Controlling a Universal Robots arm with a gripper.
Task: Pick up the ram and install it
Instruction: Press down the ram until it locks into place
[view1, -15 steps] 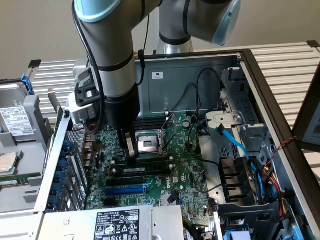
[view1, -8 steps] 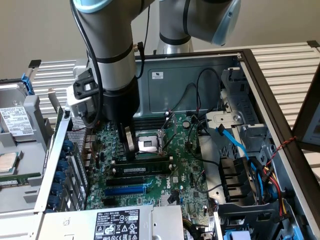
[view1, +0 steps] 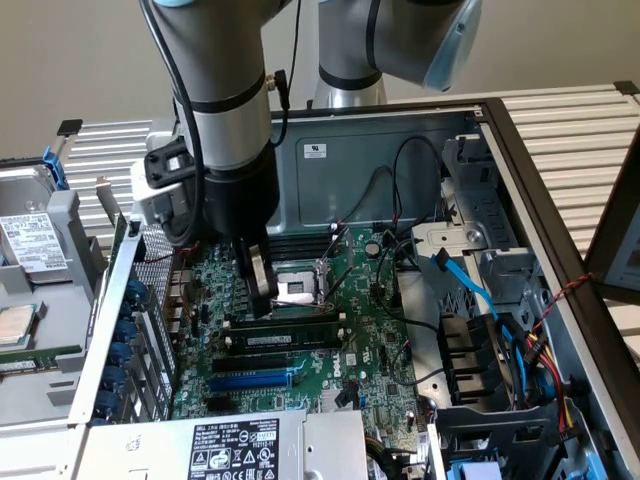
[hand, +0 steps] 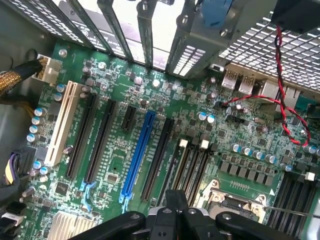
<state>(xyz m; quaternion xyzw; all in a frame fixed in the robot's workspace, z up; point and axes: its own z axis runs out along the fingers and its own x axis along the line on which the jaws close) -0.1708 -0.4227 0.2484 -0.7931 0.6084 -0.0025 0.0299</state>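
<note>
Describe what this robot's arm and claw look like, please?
The arm is a thick silver-grey tube with black bands and pale blue joint caps. Black cables run down its side. A grey camera block sits by the wrist. The claw is black, with slim dark fingers.

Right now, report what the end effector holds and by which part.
Nothing: the end effector is shut and empty, close by the ram, which lies along the motherboard's slots.

The motherboard (hand: 200, 130) is deep green, speckled with silver capacitors. It carries a blue expansion slot (hand: 137, 152), a white slot (hand: 61, 122) and black slots, and a dark-green ram (view1: 285, 325) with black chips. A red-and-black twisted wire (hand: 280, 105) crosses it.
</note>
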